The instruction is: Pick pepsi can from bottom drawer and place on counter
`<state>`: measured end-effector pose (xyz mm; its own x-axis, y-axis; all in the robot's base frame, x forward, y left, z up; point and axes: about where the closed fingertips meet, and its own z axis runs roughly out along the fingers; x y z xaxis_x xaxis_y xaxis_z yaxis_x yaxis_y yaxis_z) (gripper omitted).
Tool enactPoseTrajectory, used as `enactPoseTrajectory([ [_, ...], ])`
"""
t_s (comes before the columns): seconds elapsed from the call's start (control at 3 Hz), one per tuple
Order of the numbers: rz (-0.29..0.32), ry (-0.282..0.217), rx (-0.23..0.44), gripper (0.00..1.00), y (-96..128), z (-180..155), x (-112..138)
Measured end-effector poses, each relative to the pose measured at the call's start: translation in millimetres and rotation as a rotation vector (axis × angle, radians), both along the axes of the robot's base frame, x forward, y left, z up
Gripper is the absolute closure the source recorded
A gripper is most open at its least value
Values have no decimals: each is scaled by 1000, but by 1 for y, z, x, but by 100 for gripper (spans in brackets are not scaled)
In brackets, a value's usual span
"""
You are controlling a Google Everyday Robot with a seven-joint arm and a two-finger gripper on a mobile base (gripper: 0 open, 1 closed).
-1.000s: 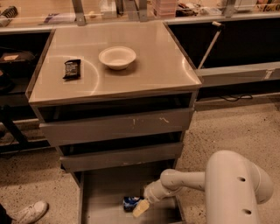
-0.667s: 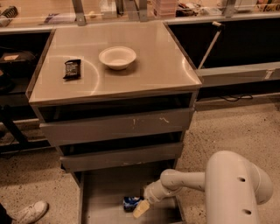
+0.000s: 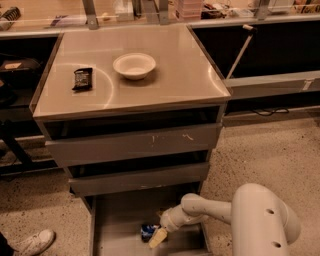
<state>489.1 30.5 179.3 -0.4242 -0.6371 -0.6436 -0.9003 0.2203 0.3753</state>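
The pepsi can (image 3: pixel 146 231), small and blue, lies on the floor of the open bottom drawer (image 3: pixel 117 225), a shallow grey tray pulled out at the foot of the cabinet. My gripper (image 3: pixel 157 236) is down inside the drawer, right against the can's right side. My white arm (image 3: pixel 210 210) reaches in from the lower right. The counter (image 3: pixel 165 75) is the glossy beige tabletop above the drawers.
A white bowl (image 3: pixel 134 65) and a dark snack packet (image 3: pixel 82 79) sit on the counter. Two grey drawers with tall fronts (image 3: pixel 135 145) overhang the bottom drawer. A tan ledge with metal posts (image 3: pixel 90 12) runs behind. A shoe (image 3: pixel 34 242) is at the lower left.
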Motion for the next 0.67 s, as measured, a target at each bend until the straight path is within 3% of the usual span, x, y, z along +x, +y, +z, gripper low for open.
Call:
enactPoseTrajectory([
  [0.67, 67, -53, 47, 0, 21, -23, 18],
])
